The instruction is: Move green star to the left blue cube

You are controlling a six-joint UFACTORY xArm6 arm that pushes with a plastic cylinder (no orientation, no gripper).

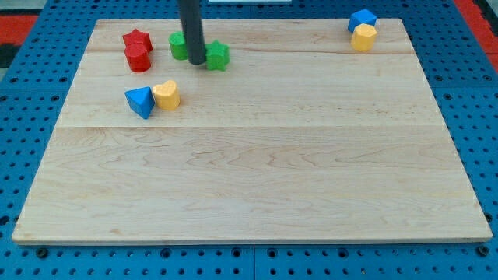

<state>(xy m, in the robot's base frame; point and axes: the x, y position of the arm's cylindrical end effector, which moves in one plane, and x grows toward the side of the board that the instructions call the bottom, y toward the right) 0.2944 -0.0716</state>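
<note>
My tip (196, 61) rests on the board near the view's top left, between two green blocks. The green star (218, 56) touches the tip on its right. A green round block (179, 45) sits just left of the rod, partly hidden by it. The left blue block (141, 101), a wedge-like cube, lies below and left of the tip, touching a yellow heart-like block (166, 95) on its right.
A red star (137, 39) and a red round block (138, 57) sit left of the green blocks. A blue cube (362, 19) and a yellow block (363, 37) sit at the top right. The wooden board (257, 171) lies on a blue pegboard.
</note>
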